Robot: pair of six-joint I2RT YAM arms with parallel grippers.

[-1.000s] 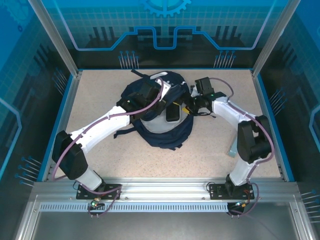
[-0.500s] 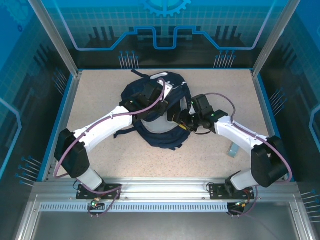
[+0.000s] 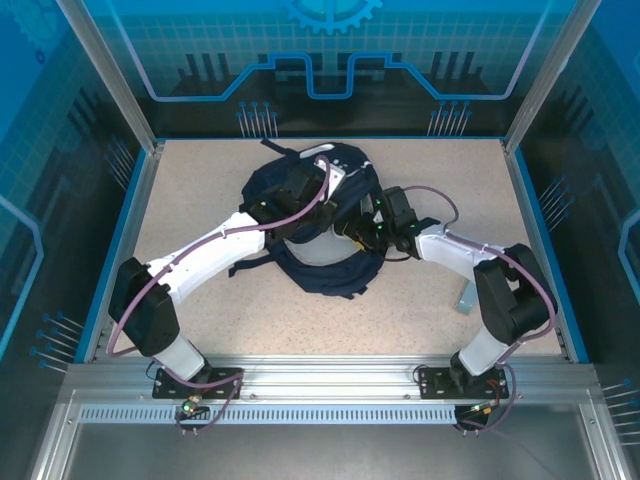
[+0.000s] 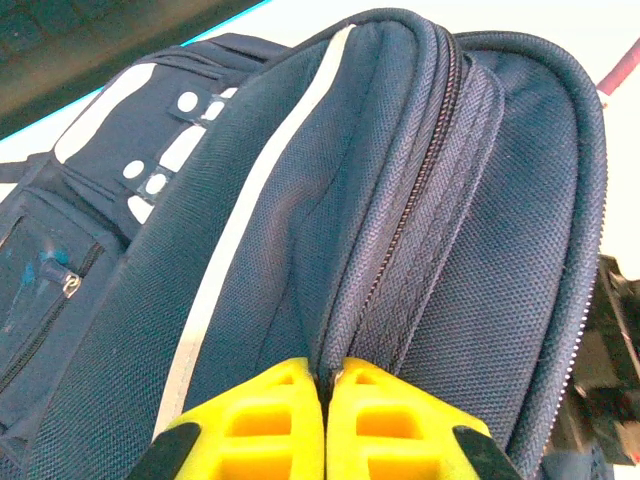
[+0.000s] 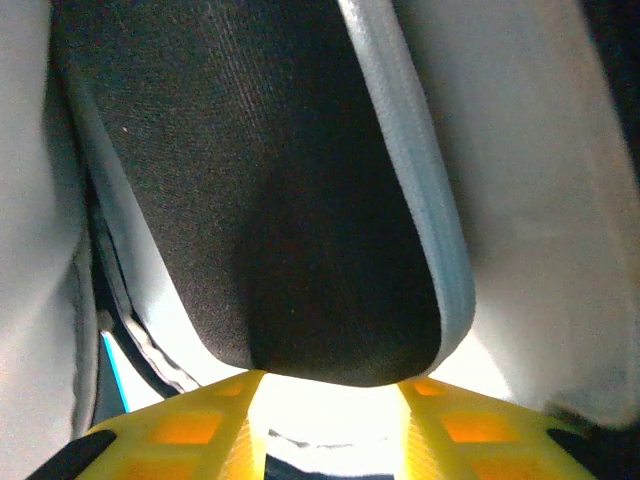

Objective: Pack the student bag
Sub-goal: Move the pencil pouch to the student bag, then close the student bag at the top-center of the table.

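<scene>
Cloth of the student bag (image 4: 300,200) is soft and slumps; the left gripper (image 4: 327,425) clenches its firmer zipper seam (image 4: 400,230), the best hold. The right gripper (image 5: 325,430) does not clamp the dark flat pouch (image 5: 300,200) yet.

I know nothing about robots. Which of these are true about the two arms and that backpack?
1. The left gripper pinches the backpack by its zip. True.
2. The backpack is red. False: it is navy blue with white stripes.
3. The right gripper holds a black flat item. False: it is still part open.
4. The backpack hangs from the cage wall. False: it lies on the table.
</scene>
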